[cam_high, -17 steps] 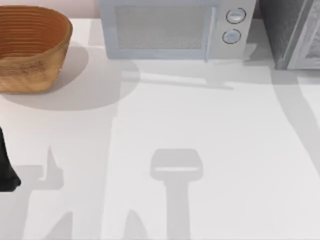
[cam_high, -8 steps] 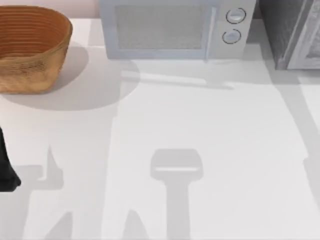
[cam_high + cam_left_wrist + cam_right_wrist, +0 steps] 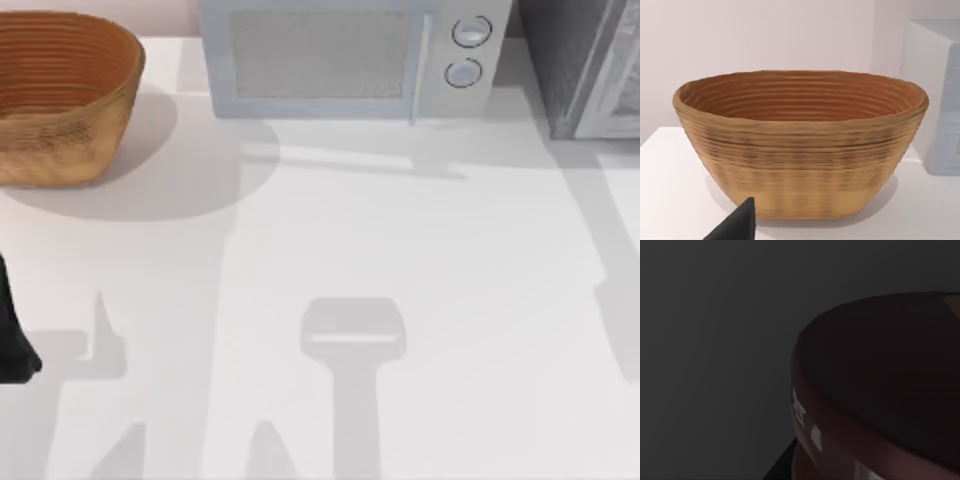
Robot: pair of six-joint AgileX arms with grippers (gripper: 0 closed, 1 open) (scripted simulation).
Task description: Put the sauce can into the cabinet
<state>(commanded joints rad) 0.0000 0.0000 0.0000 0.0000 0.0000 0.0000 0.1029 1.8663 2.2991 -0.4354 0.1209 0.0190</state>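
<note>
The sauce can [image 3: 880, 390] shows its dark maroon top and band very close in the right wrist view, in front of a dark grey backdrop. A black piece of my right arm's gripper [image 3: 782, 467] sits against the can's side. The cabinet [image 3: 570, 60], dark grey and speckled with a pale framed door [image 3: 622, 90], stands at the table's back right corner. My left gripper [image 3: 14, 340] is parked at the table's left edge, and one black fingertip [image 3: 737, 224] points at the basket.
A woven basket [image 3: 60, 95] stands at the back left, also seen close in the left wrist view as basket [image 3: 800, 150]. A white microwave [image 3: 340, 55] with two round knobs sits at the back centre. Arm shadows lie across the white table [image 3: 400, 230].
The arm shadow along the table's right edge has shifted toward the back. The left arm, basket and microwave have not moved.
</note>
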